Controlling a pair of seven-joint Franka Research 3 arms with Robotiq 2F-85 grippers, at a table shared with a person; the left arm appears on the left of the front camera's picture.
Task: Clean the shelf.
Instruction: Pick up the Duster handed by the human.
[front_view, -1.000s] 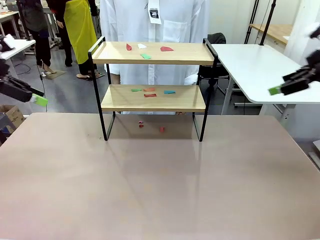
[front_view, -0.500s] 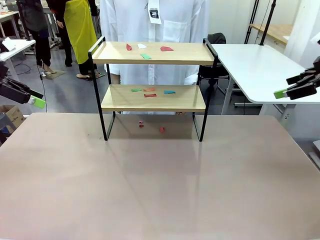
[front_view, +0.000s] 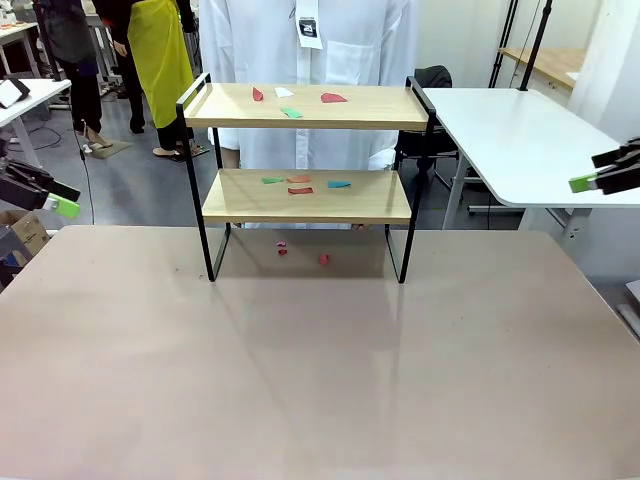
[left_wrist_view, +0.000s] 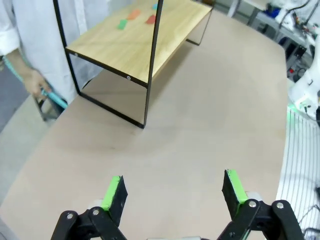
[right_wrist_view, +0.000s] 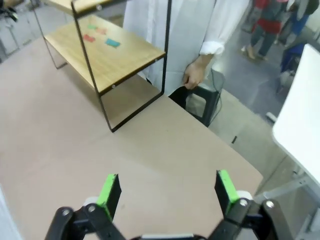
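Note:
The shelf (front_view: 305, 195) stands at the far middle of the beige tabletop, two light wooden boards in a black frame. Coloured scraps lie on its top board (front_view: 292, 112) and lower board (front_view: 300, 184); two small red scraps (front_view: 323, 259) lie on the table under it. My left gripper (front_view: 55, 200) hovers at the far left edge, my right gripper (front_view: 598, 180) at the far right edge, both well away from the shelf. In the left wrist view my left gripper (left_wrist_view: 173, 191) is open and empty, facing the shelf (left_wrist_view: 135, 42). My right gripper (right_wrist_view: 167, 190) is also open, with the shelf (right_wrist_view: 107, 52) ahead.
A person in a white coat (front_view: 310, 60) stands right behind the shelf; one hand (right_wrist_view: 192, 75) hangs beside a dark stool (right_wrist_view: 200, 102). A white table (front_view: 510, 135) adjoins at the back right. The beige tabletop (front_view: 320, 370) spreads wide in front.
Both grippers have drawn outward, the left toward the left edge and the right toward the right edge. The shelf and scraps have not moved.

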